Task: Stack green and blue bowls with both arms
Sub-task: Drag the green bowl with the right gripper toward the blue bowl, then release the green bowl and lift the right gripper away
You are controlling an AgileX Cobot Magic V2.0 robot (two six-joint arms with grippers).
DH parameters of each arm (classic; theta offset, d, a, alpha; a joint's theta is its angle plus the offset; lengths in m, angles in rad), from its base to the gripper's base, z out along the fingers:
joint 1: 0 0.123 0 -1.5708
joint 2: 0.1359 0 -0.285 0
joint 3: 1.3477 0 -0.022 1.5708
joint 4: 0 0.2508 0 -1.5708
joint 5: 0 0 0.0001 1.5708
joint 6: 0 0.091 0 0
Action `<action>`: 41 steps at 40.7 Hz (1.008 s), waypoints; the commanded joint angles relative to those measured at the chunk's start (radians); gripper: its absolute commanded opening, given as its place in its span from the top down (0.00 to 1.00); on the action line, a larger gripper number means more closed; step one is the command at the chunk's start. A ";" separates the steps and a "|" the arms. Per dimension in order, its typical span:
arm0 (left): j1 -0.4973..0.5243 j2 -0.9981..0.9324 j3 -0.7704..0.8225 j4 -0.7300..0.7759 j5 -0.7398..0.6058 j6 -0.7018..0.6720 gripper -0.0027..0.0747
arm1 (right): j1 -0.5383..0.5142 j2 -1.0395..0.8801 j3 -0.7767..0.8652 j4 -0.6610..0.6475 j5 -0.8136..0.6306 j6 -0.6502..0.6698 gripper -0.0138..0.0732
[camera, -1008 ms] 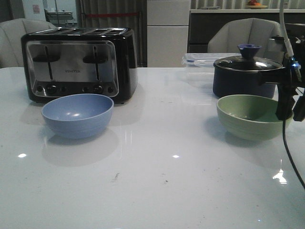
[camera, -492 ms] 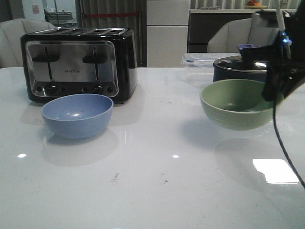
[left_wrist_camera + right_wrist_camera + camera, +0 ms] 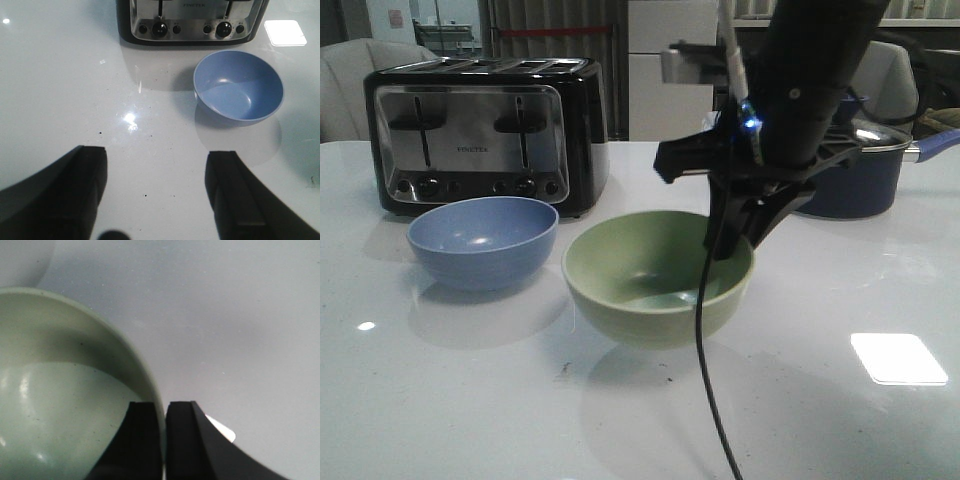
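The green bowl (image 3: 658, 275) sits at the middle of the front view, held by the right hand (image 3: 735, 240), whose black fingers (image 3: 142, 440) are clamped on the bowl's rim at its 3 o'clock side, one inside the wall and one outside. A shadow lies on the white desk (image 3: 470, 400) beneath the bowl; whether the bowl touches the desk cannot be told. The right arm (image 3: 800, 90) rises from the hand toward 1 o'clock, and a thin black cable (image 3: 705, 380) hangs from it across the front of the bowl.

The blue bowl (image 3: 482, 241) rests upright on the desk at about 9 o'clock from the green one, near it but apart, with bare desk between them. Just behind the blue bowl, at its 12 o'clock, stands the black-and-chrome toaster (image 3: 485, 132). At 2 o'clock from the green bowl, partly hidden behind the right arm, is a dark navy pot (image 3: 860, 175) with a lid.

The left hand (image 3: 155, 200) shows only in its wrist view: its two dark fingers (image 3: 235, 200) are spread wide apart with nothing between them, above bare desk, with the blue bowl and the toaster's knobs ahead of it.
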 commanded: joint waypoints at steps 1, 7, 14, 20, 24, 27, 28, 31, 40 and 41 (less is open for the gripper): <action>0.000 -0.001 -0.030 -0.013 -0.069 -0.009 0.33 | 0.005 -0.023 -0.028 0.004 -0.060 -0.010 0.73; 0.000 -0.001 -0.030 -0.013 -0.069 -0.009 0.33 | 0.005 -0.003 -0.029 -0.009 -0.065 -0.010 0.52; 0.000 -0.001 -0.030 -0.013 -0.070 -0.009 0.33 | 0.005 -0.008 -0.029 -0.035 -0.102 -0.010 0.37; 0.000 -0.001 -0.030 -0.013 -0.070 -0.009 0.33 | 0.007 -0.079 -0.020 -0.038 -0.123 -0.027 0.37; 0.000 -0.001 -0.030 -0.013 -0.070 -0.009 0.33 | 0.015 -0.188 0.045 -0.038 -0.175 -0.067 0.37; 0.000 -0.001 -0.030 -0.013 -0.070 -0.009 0.33 | 0.027 -0.313 0.119 -0.038 -0.195 -0.095 0.37; 0.000 -0.001 -0.030 -0.013 -0.070 -0.009 0.33 | 0.029 -0.333 0.148 -0.038 -0.195 -0.099 0.38; 0.000 -0.001 -0.030 -0.013 -0.070 -0.009 0.33 | 0.042 -0.436 0.226 -0.038 -0.202 -0.117 0.38; 0.000 -0.001 -0.030 -0.013 -0.070 -0.009 0.33 | 0.085 -0.787 0.438 -0.037 -0.216 -0.135 0.39; 0.000 -0.001 -0.030 -0.013 -0.070 -0.009 0.33 | 0.085 -0.822 0.455 -0.037 -0.213 -0.135 0.39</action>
